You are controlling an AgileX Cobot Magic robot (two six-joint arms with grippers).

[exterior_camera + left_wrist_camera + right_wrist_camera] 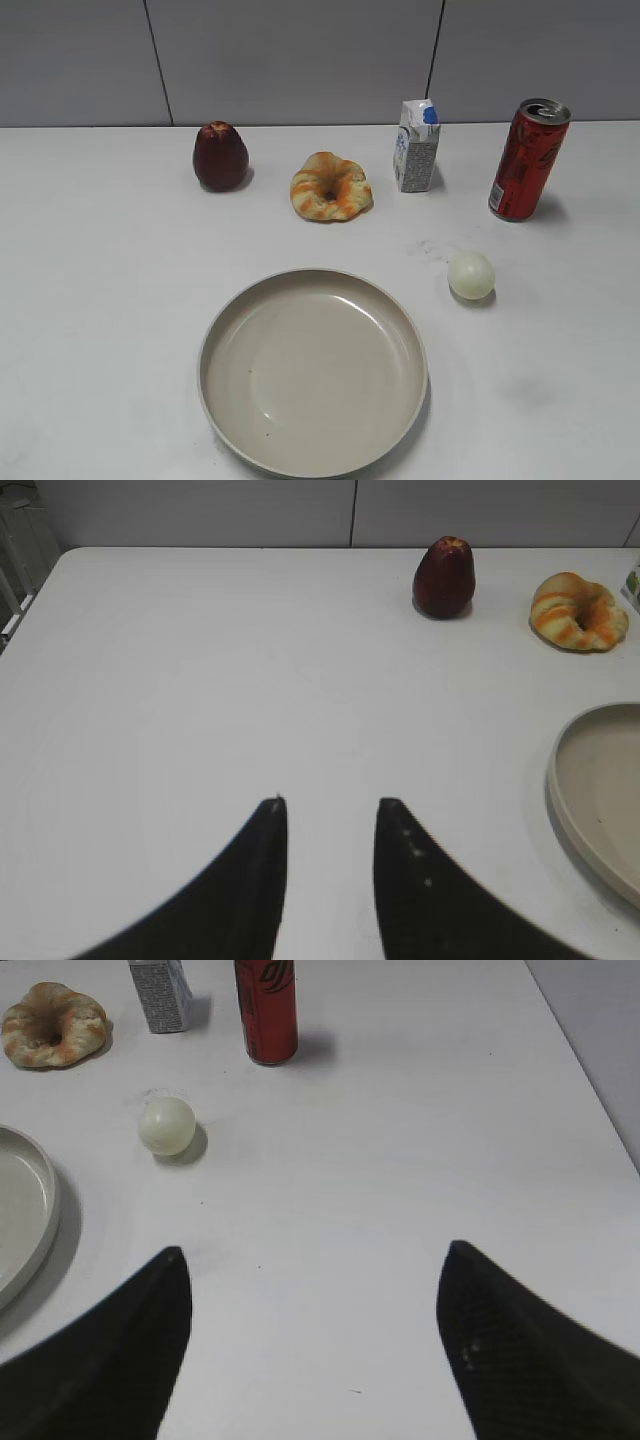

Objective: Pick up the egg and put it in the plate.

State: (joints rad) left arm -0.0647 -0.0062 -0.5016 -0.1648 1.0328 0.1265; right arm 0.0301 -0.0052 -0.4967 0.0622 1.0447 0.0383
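Left gripper: above bare table, fingers slightly parted, empty.
Right gripper: spread wide, empty, well short of egg.
Egg: on table just right of plate.

Lighting's looking bright and even everywhere, with the white table coming out a bit washed. The red can and egg are throwing soft, short shadows, and the plate is catching mild glare. Dark fingertips are showing up blurry in both wrist views.
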